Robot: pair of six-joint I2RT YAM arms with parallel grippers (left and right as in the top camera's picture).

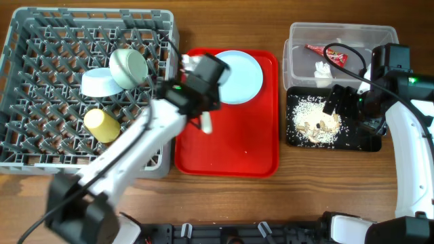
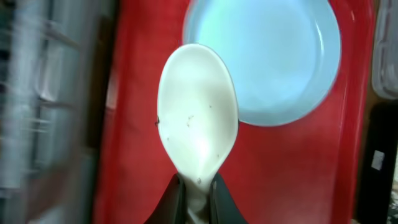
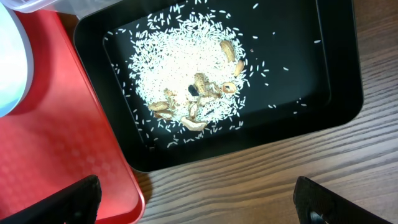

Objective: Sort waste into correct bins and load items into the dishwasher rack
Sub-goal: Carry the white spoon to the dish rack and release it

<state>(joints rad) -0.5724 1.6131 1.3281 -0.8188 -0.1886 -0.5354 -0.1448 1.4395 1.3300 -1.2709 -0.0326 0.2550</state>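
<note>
While rack (image 1: 88, 12) holds two bowls (image 1: 102, 83), one cup (image 1: 102, 125), tray (image 1: 230, 146) bears one plate (image 1: 241, 78).

Nothing here can be read from where I stand. The red snack wrapper (image 1: 317, 50) in the clear tub (image 1: 359, 28) carries print too small to make out, and a pale sticker (image 2: 377, 160) on the black tray (image 2: 385, 193) is blurred.

rice (image 1: 313, 122) litters the black tray (image 1: 366, 144); red wrapper (image 1: 325, 53) and white scrap (image 1: 323, 69) lie in the clear tub (image 1: 380, 32); mint bowls (image 1: 100, 83) and yellow cup (image 1: 102, 125) sit in the grey rack (image 1: 41, 81).
</note>
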